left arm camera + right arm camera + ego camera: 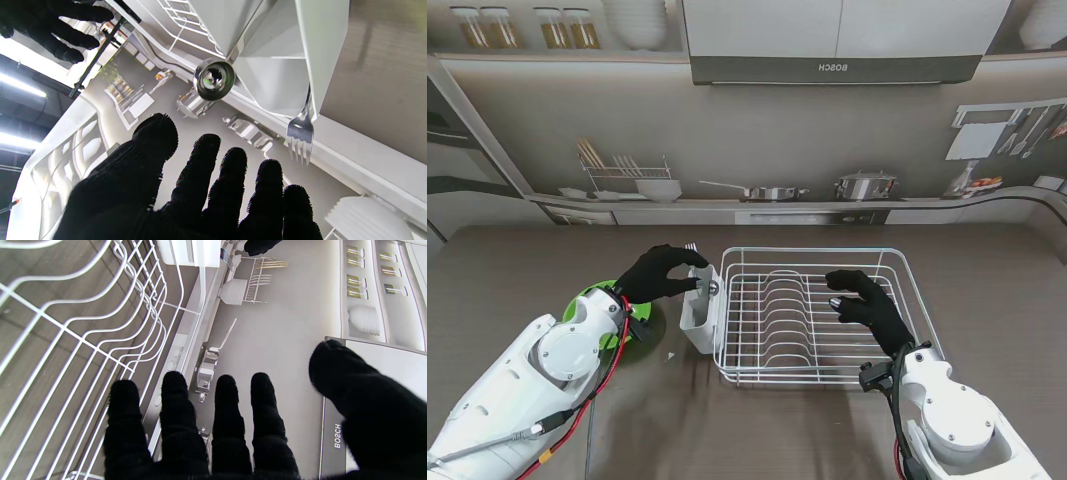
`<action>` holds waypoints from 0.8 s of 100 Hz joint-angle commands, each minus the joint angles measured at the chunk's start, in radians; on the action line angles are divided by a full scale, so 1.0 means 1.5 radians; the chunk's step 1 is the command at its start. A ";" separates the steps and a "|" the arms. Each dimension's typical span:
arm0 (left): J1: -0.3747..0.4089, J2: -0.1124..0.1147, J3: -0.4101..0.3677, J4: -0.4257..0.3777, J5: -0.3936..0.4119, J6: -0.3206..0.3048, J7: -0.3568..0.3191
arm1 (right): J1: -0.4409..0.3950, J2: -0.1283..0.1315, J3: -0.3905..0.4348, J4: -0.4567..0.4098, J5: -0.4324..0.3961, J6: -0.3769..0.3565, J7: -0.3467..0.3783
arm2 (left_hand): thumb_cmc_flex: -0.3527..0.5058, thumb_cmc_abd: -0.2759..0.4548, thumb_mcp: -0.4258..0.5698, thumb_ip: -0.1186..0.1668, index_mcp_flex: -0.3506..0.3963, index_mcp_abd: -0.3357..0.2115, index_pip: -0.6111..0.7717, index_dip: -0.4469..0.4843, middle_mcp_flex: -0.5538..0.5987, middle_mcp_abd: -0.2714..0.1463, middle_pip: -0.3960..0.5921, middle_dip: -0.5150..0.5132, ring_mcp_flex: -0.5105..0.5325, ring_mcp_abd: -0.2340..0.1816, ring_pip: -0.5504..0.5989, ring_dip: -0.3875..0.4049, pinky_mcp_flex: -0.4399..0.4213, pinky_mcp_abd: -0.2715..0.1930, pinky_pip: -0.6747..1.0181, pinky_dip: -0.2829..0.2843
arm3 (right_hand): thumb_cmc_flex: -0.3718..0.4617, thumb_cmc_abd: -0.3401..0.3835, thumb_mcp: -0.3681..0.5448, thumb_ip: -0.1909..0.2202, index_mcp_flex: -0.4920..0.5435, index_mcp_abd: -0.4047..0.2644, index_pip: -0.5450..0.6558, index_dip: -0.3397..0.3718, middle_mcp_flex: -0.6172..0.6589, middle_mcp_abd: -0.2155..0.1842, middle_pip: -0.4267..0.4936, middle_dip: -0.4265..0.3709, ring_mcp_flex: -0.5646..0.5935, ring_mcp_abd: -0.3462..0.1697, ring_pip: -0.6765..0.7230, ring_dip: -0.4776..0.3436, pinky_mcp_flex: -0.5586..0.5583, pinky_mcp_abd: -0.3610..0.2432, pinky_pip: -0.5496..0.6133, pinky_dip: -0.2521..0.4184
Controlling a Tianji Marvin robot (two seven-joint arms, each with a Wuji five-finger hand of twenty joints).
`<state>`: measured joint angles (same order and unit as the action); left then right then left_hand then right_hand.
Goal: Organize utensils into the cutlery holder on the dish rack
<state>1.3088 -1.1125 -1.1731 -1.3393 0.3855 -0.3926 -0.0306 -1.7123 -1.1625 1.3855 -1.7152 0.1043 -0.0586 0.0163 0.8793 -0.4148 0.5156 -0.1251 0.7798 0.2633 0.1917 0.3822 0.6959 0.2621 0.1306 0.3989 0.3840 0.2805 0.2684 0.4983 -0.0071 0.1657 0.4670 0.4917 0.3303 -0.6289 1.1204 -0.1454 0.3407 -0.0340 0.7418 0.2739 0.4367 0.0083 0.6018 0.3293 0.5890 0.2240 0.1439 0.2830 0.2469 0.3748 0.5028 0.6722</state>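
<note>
A white wire dish rack sits mid-table with a white cutlery holder hung on its left side. A spoon and a fork stand in the holder, bowl and tines sticking out. My left hand hovers just left of the holder's top, fingers spread and holding nothing. My right hand hangs over the rack's right half, fingers apart and empty. The right wrist view shows the rack wires and the holder far off.
A green bowl stands on the table left of the holder, mostly hidden under my left forearm. A small white speck lies near the holder's base. The back wall is a printed kitchen backdrop.
</note>
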 commanded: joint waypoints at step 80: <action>0.134 -0.022 -0.012 -0.136 -0.037 0.021 0.070 | 0.000 -0.002 -0.005 -0.003 -0.011 -0.006 0.006 | 0.007 0.067 -0.138 0.043 -0.067 -0.005 -0.035 -0.030 -0.062 -0.009 -0.033 -0.074 -0.020 -0.009 -0.079 -0.062 0.040 -0.003 -0.182 0.009 | -0.015 -0.009 -0.016 0.021 -0.017 -0.007 0.002 -0.013 0.003 -0.008 -0.007 -0.006 0.009 -0.007 -0.003 0.007 -0.001 -0.018 -0.012 0.011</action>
<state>1.4906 -1.1315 -1.2015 -1.5310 0.3324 -0.3631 0.0968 -1.7099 -1.1624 1.3794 -1.7156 0.0932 -0.0635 0.0096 0.8772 -0.3535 0.3326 -0.0965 0.7031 0.2604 0.1574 0.3455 0.6307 0.2613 0.0893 0.2990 0.3780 0.2805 0.1755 0.4205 0.0466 0.1675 0.2312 0.4918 0.3303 -0.6289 1.1204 -0.1454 0.3407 -0.0340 0.7418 0.2739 0.4367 0.0083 0.6018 0.3293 0.5889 0.2241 0.1439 0.2830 0.2469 0.3748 0.5029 0.6722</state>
